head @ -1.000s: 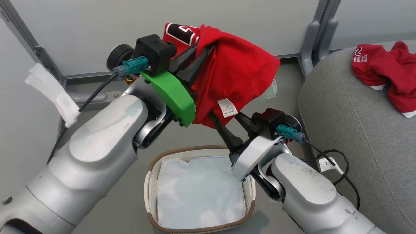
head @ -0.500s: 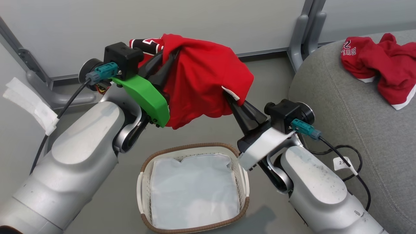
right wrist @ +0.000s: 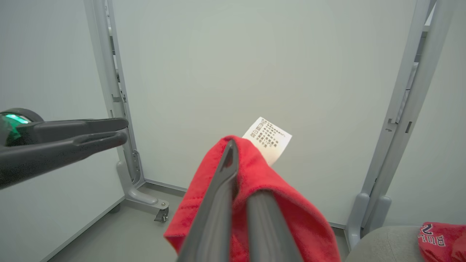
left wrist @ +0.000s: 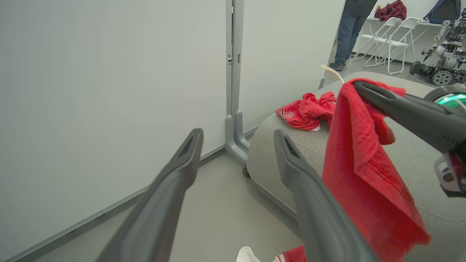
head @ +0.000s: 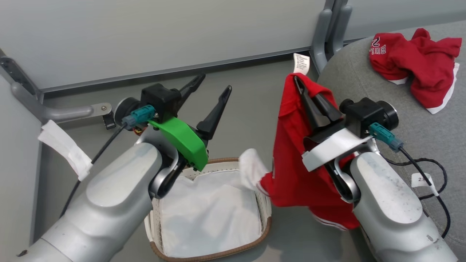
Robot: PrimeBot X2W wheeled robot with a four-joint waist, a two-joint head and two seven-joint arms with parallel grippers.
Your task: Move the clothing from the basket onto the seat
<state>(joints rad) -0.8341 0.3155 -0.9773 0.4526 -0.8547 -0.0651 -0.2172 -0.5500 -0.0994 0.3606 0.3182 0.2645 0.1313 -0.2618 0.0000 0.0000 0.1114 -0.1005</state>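
Observation:
A red garment [head: 291,153] hangs from my right gripper [head: 299,82], which is shut on its top edge beside a white label [head: 301,63]. It dangles just right of the basket [head: 218,254], close to the seat [head: 418,120]. My left gripper [head: 213,83] stands open and holds nothing, up over the basket's left side. The basket holds only its white liner [head: 207,214]. A second red garment [head: 415,62] lies crumpled on the seat. The right wrist view has my right gripper [right wrist: 236,163] pinching the red cloth [right wrist: 291,211]. In the left wrist view, my left gripper [left wrist: 238,134] gapes beside the hanging garment [left wrist: 360,163].
Grey partition walls and a post with a foot [head: 324,40] stand behind, close to the seat's corner. A black cable [head: 429,174] trails over the seat's edge. White tape [head: 65,149] hangs at the left. A person's legs [left wrist: 349,32] and folding chairs [left wrist: 397,40] are far off.
My left gripper has let go of the red garment and opened. The right gripper has shut on it and carried it right toward the seat; it now hangs long. The head view has shifted.

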